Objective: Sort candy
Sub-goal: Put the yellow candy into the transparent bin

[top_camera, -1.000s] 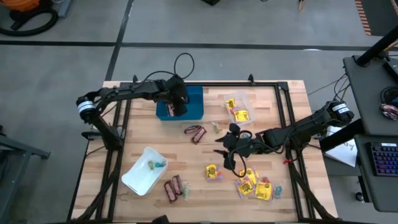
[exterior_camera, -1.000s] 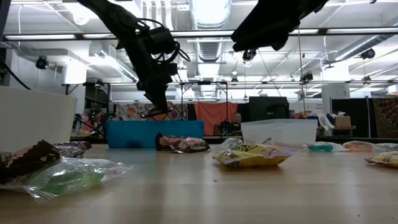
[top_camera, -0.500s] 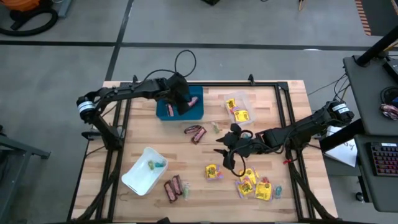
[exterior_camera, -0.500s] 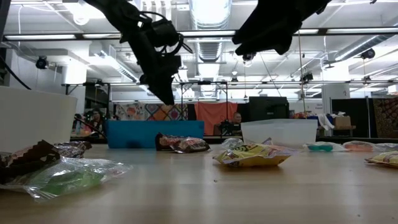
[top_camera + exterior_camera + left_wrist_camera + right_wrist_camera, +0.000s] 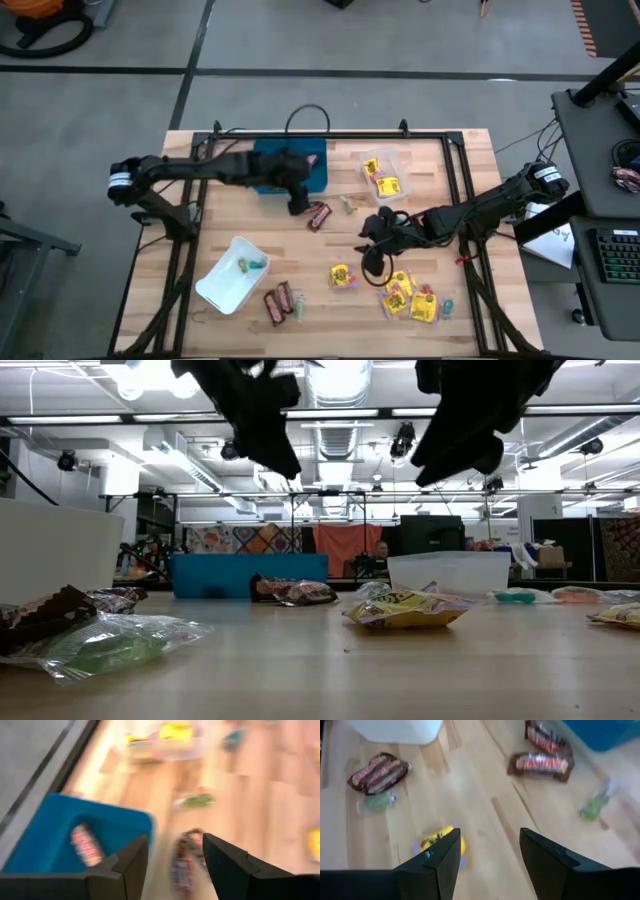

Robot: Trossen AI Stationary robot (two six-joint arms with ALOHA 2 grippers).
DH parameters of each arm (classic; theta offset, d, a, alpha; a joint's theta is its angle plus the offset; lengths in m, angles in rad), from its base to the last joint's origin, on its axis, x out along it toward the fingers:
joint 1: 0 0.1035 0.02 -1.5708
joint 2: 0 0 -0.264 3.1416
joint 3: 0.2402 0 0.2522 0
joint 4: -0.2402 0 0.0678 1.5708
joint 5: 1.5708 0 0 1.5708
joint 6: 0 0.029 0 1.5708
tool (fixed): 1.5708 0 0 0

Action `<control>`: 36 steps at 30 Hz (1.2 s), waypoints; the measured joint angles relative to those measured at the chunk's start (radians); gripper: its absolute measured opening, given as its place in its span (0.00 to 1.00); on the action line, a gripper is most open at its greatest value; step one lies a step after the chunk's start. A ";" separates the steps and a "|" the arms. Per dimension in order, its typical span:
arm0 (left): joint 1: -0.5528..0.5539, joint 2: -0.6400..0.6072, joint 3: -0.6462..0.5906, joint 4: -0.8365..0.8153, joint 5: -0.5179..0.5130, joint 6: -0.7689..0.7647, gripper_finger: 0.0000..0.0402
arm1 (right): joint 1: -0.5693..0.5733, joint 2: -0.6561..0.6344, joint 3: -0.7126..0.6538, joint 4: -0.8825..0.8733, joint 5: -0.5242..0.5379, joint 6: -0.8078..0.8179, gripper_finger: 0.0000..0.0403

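Overhead, table-level and two wrist views share the table (image 5: 470, 160)

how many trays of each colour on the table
blue tray: 1
clear tray: 1
white tray: 1
total: 3

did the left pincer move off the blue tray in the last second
Yes. In the high view the left pincer has shifted from over the blue tray toward the table's middle, past the tray's near edge, close to the brown-red mini bars. It is open and empty.
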 joint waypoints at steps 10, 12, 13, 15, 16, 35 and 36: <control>-0.297 -0.019 -0.068 0.049 -0.175 -0.114 0.43 | 0.048 0.001 -0.052 0.008 -0.051 -0.019 0.48; -0.342 -0.020 -0.070 0.054 -0.184 -0.138 0.43 | 0.057 0.013 -0.075 0.046 -0.050 -0.019 0.48; -0.362 -0.020 -0.070 0.055 -0.185 -0.148 0.43 | 0.062 0.023 -0.084 0.065 -0.050 -0.022 0.48; -0.401 -0.020 -0.071 0.060 -0.186 -0.161 0.43 | 0.073 0.054 -0.093 0.101 -0.049 -0.034 0.48; -0.419 -0.020 -0.071 0.066 -0.186 -0.166 0.43 | 0.078 0.073 -0.093 0.122 -0.050 -0.038 0.48; -0.543 -0.020 -0.270 0.427 -0.187 -0.230 0.40 | 0.095 0.327 -0.080 0.317 -0.050 0.029 0.48; -0.542 -0.020 -0.279 0.441 -0.187 -0.231 0.40 | 0.095 0.332 -0.080 0.334 -0.050 0.029 0.48</control>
